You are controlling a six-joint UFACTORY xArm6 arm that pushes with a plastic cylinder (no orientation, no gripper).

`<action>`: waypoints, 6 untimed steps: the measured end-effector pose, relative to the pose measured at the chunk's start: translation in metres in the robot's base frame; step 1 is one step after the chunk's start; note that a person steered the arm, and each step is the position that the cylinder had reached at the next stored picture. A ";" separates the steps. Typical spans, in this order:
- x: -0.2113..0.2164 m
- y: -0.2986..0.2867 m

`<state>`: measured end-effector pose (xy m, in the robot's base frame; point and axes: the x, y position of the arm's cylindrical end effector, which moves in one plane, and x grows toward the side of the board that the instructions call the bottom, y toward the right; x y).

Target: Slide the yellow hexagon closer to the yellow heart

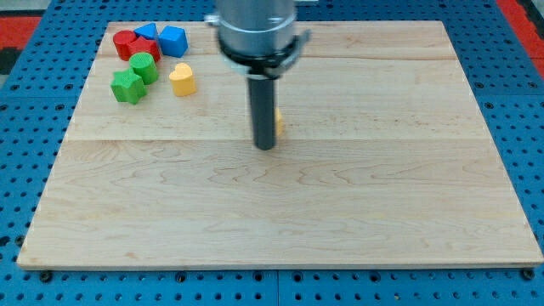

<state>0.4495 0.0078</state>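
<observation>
The yellow heart lies near the view's top left of the wooden board. The yellow hexagon is near the board's middle, mostly hidden behind my rod; only a thin yellow sliver shows at the rod's right side. My tip rests on the board just in front of and slightly left of the hexagon, seemingly touching it. The heart is well to the left of and above the tip.
A cluster sits at the view's top left: two red blocks, two blue blocks, a green block and a green star-like block. The board's edge runs along the view's bottom.
</observation>
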 end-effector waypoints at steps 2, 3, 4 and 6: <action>-0.028 -0.022; -0.045 -0.062; -0.030 -0.007; -0.082 -0.030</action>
<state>0.3672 -0.0220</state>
